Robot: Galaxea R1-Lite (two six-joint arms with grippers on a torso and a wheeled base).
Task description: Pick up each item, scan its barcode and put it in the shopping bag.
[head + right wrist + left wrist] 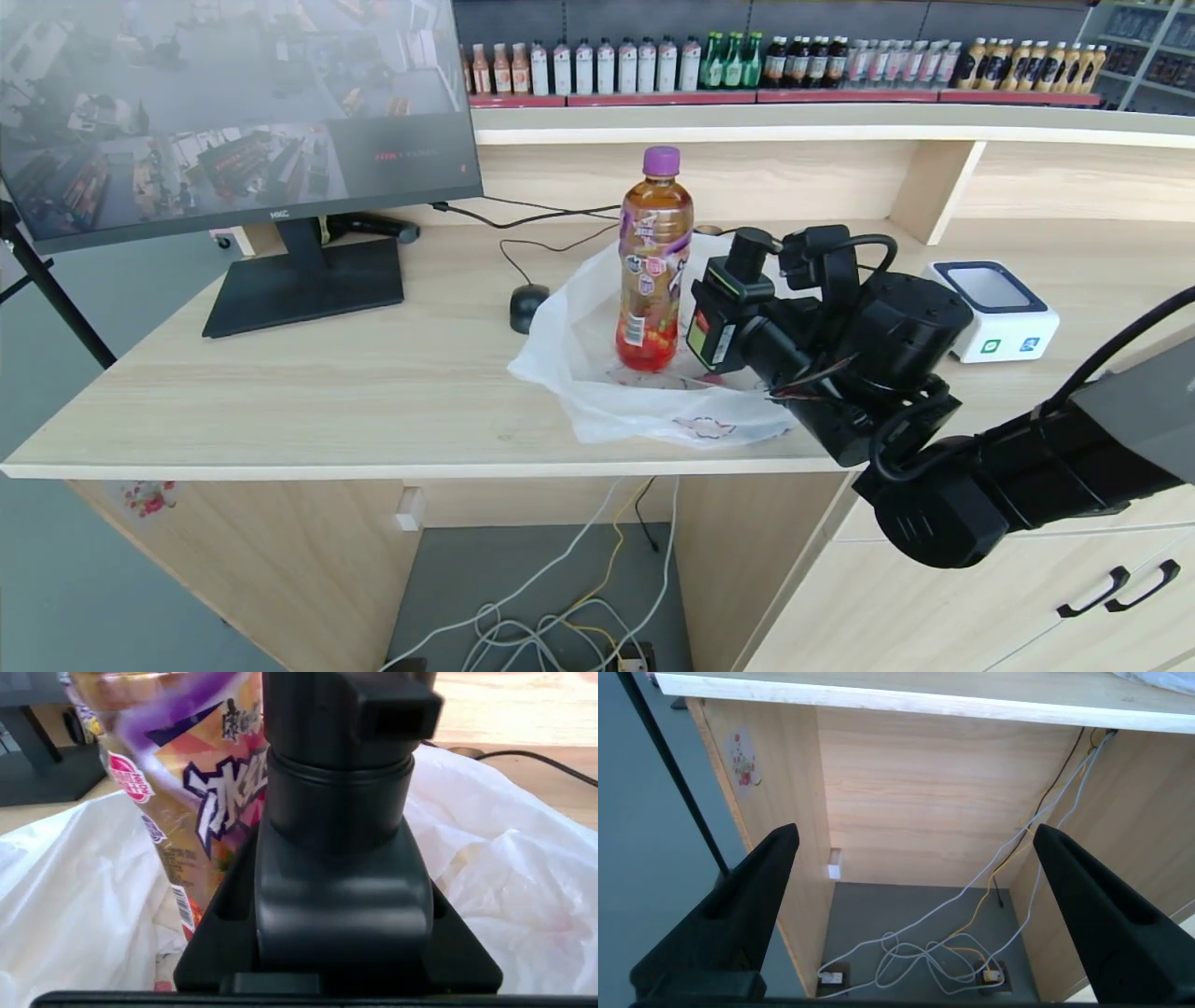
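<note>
One plastic bottle (654,271) upright on crinkly bag (579,378); R tool (770,341) grips blocky black item, L tool (915,835) wide.

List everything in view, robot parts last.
bottle: 1, orange drink with purple cap, upright on the shopping bag
shopping bag: 1, white, mid counter
scanner box: 1, white with dark top, counter right
monitor: 1, black, counter left
mouse: 1, black, between monitor and bag
counter: 1, light wood
shelf bottles: many, mixed, back shelf
cables: several, white, yellow and black, floor under counter
right gripper: black, beside the bottle, over the bag
left gripper: black, jaws open, low, facing under the counter
</note>
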